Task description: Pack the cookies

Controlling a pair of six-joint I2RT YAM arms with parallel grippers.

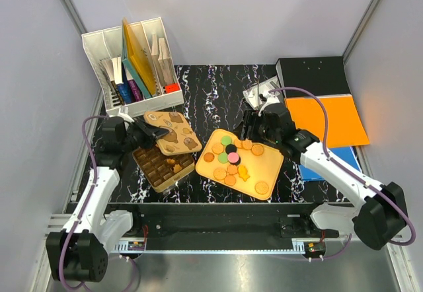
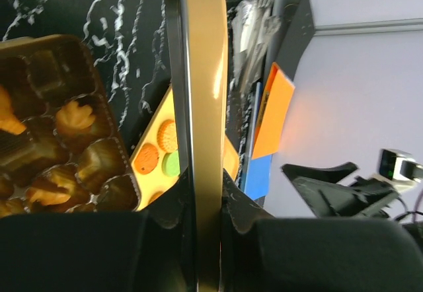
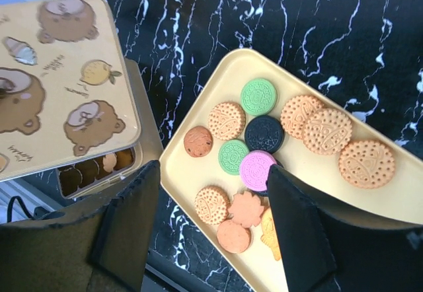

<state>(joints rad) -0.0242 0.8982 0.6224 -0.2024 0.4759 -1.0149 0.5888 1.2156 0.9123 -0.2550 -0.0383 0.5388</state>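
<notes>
My left jaws clamp the lid [image 1: 170, 133] above the box [image 1: 153, 173], my right jaws gape beside it, most cookies [image 3: 257, 170] not yet packed.

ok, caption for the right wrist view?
Open right gripper hovers over cookies on a yellow tray; bear-print lid partly covers the tin.

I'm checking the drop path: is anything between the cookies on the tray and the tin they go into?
Yes. The bear-print lid, held by the left gripper, hangs over the far part of the tin. Nothing visible lies between the open right gripper and the cookies.
</notes>
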